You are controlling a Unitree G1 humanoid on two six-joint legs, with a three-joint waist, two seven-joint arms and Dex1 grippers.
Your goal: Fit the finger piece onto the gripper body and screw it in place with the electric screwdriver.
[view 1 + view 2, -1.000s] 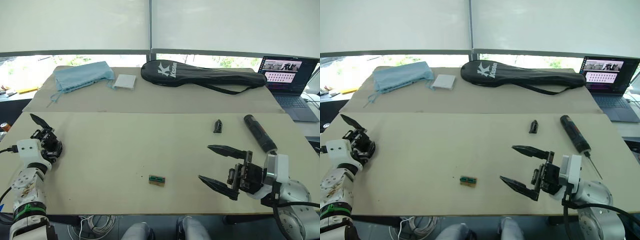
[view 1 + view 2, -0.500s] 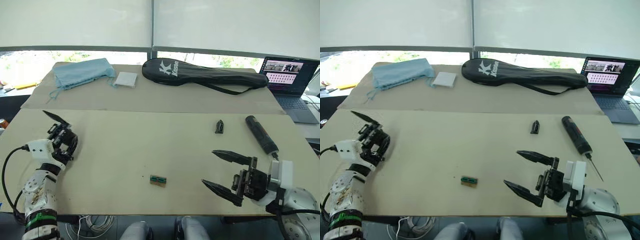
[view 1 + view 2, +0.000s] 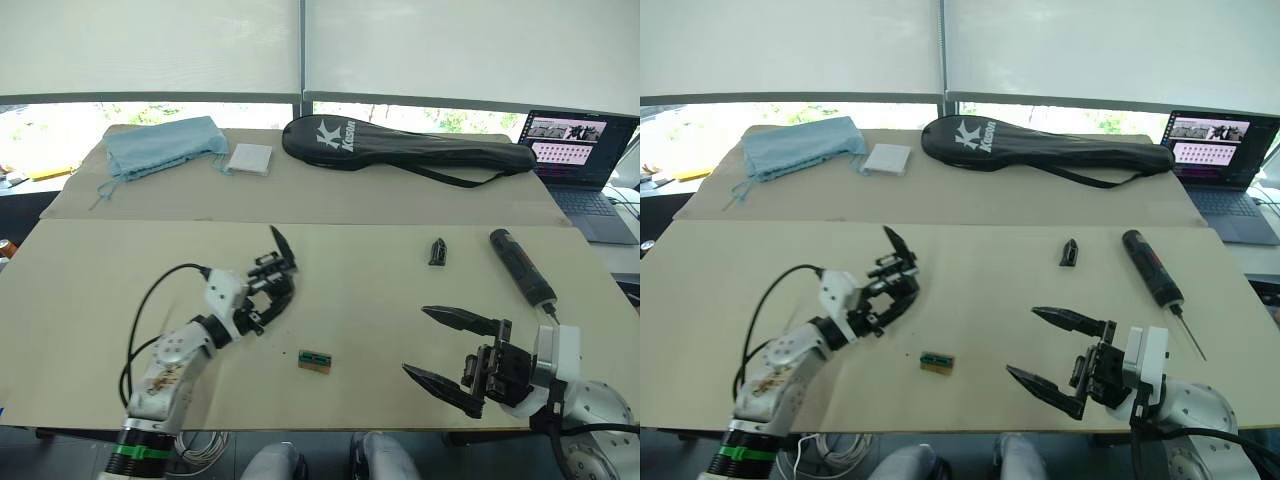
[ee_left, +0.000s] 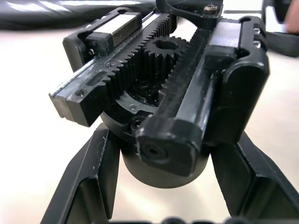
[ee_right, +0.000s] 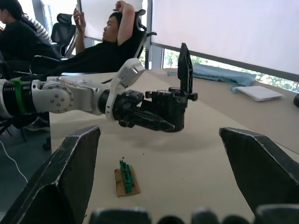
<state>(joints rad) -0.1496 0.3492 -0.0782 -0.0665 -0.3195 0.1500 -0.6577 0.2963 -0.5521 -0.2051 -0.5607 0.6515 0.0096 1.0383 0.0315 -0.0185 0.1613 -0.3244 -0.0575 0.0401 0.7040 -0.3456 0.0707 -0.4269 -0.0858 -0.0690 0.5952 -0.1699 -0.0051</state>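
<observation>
My left gripper [image 3: 262,302] is shut on the round base of the gripper body [image 3: 273,278], held above the middle-left of the table with its single pointed finger up. The left wrist view shows its rack and gear [image 4: 161,51] up close between my fingers [image 4: 88,182]. The finger piece [image 3: 436,251] lies on the table at the right. To its right lies the electric screwdriver [image 3: 520,267], bit toward me. My right gripper [image 3: 415,340] hovers open near the front right edge, holding nothing, short of both.
A small green part on a brown strip [image 3: 314,361] lies between my grippers. At the back are a black racket bag [image 3: 400,150], a blue cloth [image 3: 165,145], a white pad [image 3: 249,159] and a laptop [image 3: 580,160]. People sit beyond the table's left side [image 5: 93,51].
My left arm has swung from the table's left edge toward the middle, carrying the gripper body. The right gripper has stayed open in nearly the same place.
</observation>
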